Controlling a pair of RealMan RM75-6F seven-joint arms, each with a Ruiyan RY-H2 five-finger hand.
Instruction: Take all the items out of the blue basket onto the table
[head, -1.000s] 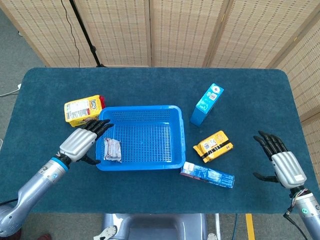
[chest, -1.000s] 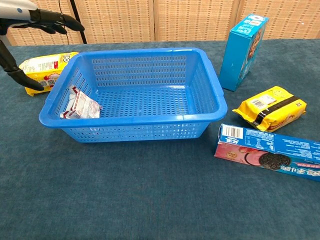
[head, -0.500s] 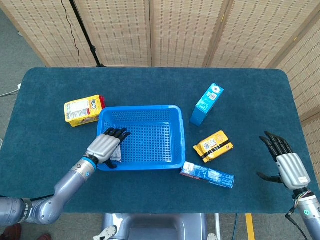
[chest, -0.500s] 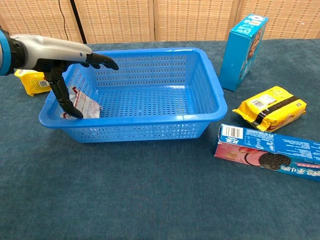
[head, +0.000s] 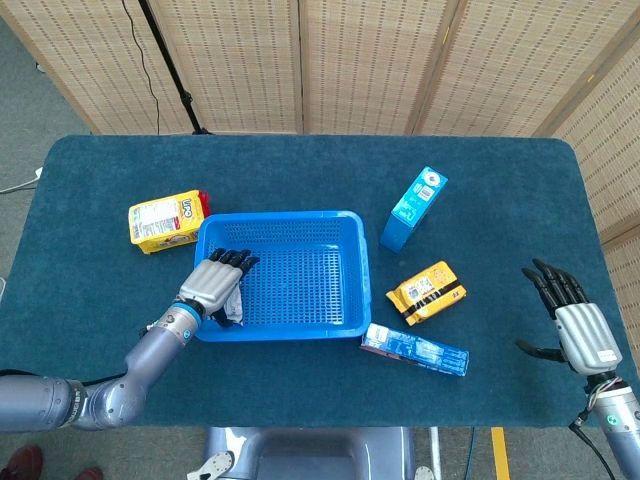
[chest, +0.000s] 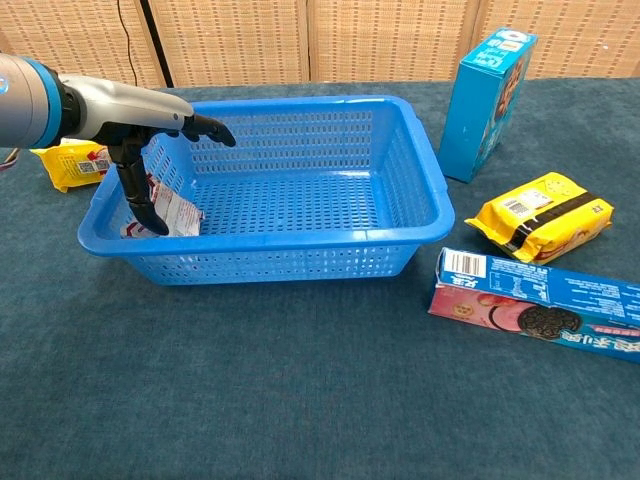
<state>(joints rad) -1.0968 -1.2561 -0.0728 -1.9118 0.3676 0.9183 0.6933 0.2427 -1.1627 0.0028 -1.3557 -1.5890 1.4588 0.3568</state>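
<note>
**Left hand down in the basket, one packet left**

Change since half a second ago: my left hand (chest: 140, 135) has settled a little deeper over the blue basket (chest: 300, 255), thumb now reaching down beside the small white-and-red packet (chest: 172, 212). My right hand (head: 575, 325) has barely shifted.

Meaning for the task: that packet, in the basket's near-left corner, appears to be the only item inside; I judge the grasp begun but not closed.

Left hand: fingers spread over the basket's left wall, thumb at the packet; holding nothing yet.

Right hand: well right of the basket, fingers apart, empty.

Outside the basket, near to far: cookie box (chest: 535, 315), yellow bag (chest: 540, 215), blue carton (chest: 490, 90), yellow pack (chest: 75, 162) at far left.
</note>
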